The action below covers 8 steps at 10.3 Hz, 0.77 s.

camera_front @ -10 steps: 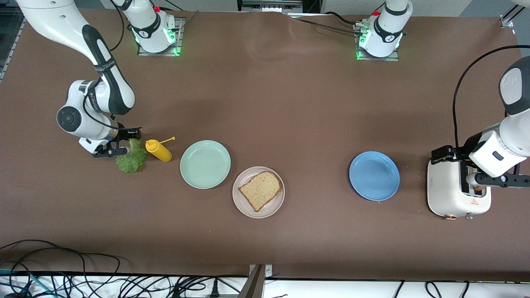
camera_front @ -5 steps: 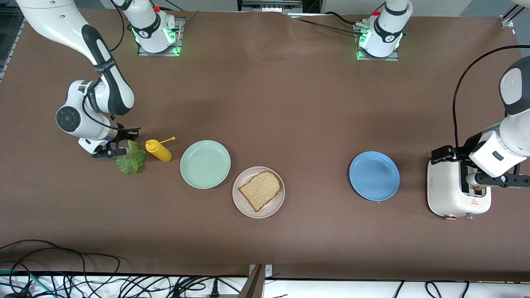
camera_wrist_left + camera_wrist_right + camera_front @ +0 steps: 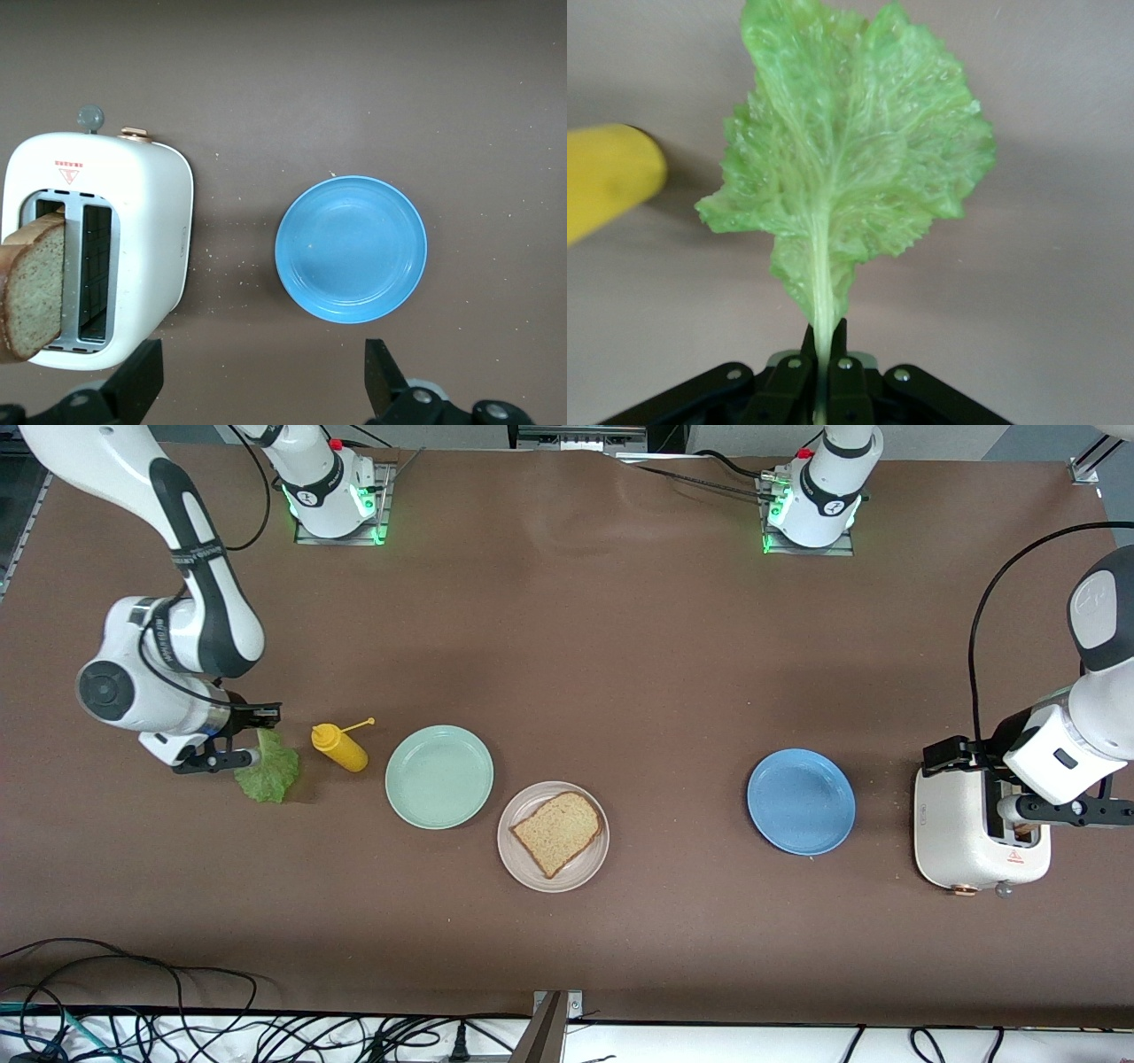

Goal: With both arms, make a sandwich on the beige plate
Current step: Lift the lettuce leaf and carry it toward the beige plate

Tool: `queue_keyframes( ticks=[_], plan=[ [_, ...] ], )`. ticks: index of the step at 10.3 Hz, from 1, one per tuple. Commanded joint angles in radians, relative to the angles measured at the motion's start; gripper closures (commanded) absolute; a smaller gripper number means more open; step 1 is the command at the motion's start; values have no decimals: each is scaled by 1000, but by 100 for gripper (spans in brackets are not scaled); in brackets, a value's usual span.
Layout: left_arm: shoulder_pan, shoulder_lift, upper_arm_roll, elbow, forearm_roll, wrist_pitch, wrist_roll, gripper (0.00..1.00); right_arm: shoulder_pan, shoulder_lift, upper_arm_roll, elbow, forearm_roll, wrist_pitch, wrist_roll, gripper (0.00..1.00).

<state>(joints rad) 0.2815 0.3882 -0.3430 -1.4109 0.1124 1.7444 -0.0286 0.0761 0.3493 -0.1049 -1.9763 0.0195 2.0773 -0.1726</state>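
Bread waits on the beige plate; one arm holds the lettuce.

Nearest the camera, the beige plate (image 3: 553,836) holds one bread slice (image 3: 557,832). Farther off, the right gripper (image 3: 237,735) pinches the lettuce leaf (image 3: 267,770) by its stem, beside the yellow bottle (image 3: 338,747). The left gripper (image 3: 257,385) hangs wide open over the toaster (image 3: 974,834), where another bread slice (image 3: 34,288) sticks up.

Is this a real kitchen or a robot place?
Probably a robot lab: two arms bolted to a brown table, loose cables along its edge, and a toaster and plates set out for practice.
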Motion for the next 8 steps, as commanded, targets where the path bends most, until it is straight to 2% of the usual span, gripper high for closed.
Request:
queue_keyframes(
  ticks=[1, 4, 8],
  plan=[
    [5, -12, -7, -10, -8, -5, 21, 0, 8, -1, 7, 189, 17, -208, -11, 100],
    [5, -12, -5, -8, -8, -3, 19, 0, 48, 0, 8, 385, 13, -396, 22, 100],
    [4, -12, -7, -8, -8, -3, 21, 0, 193, -1, 8, 539, 5, -522, 246, 100]
  ],
)
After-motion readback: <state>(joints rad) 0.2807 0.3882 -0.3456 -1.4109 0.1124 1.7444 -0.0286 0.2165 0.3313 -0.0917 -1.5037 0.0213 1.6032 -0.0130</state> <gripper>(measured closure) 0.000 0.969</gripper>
